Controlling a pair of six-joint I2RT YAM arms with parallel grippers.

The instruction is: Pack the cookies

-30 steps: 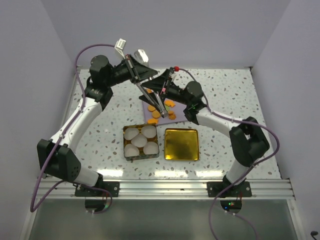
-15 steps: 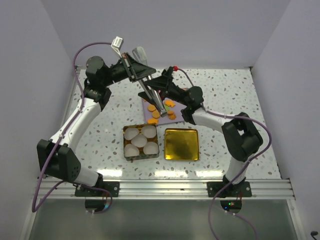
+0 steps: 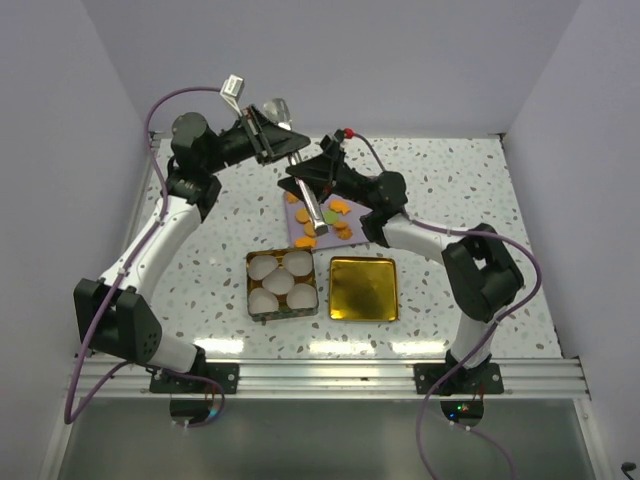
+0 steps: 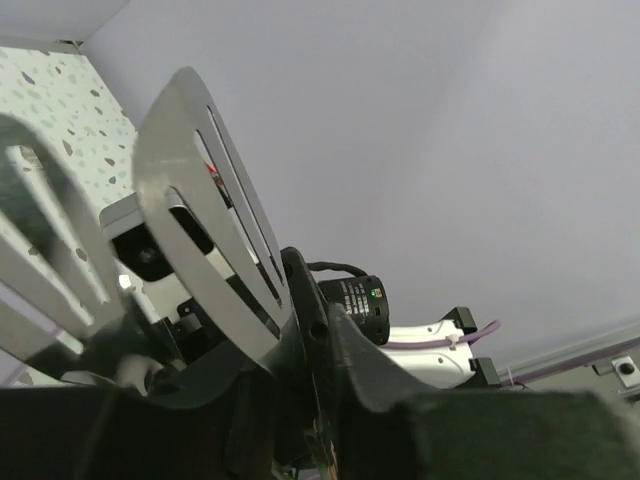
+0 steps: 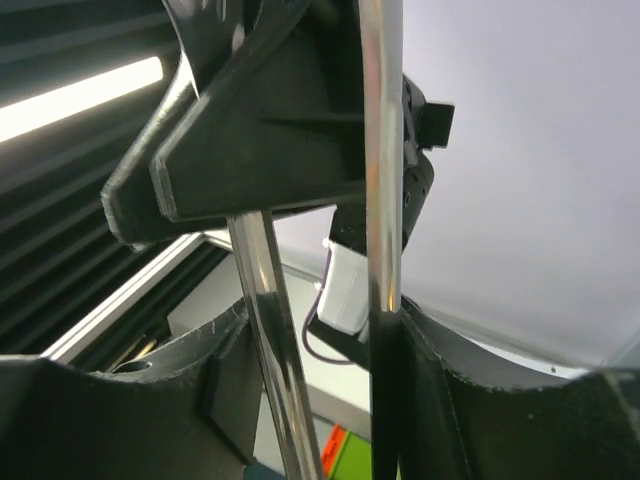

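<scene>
Top external view: the left pincer [image 3: 290, 148] and the right pincer [image 3: 300, 174] meet in the air over the far middle of the speckled table [image 3: 200, 250].
Tongs [image 4: 150, 165]: shiny metal, with two flat ends that have long slots. They slant down over the purple mat [image 3: 292, 230], and both pincers are on them.
Left pincer: starting to open around the tongs. In the left wrist view the slotted ends stick out past it.
Right pincer: part way closed, with one finger pressed on each thin arm of the tongs, so it grips them from both sides.
Cookies [image 3: 341, 208]: lying loose on the purple mat, under the tongs. Most are orange, and one looks green.
Tin [image 3: 248, 285]: square, on the table just in front of the mat, with five white paper cups [image 3: 278, 282] in it.
Gold tray [image 3: 363, 290]: square and shiny, right beside the tin, on its right side.
</scene>
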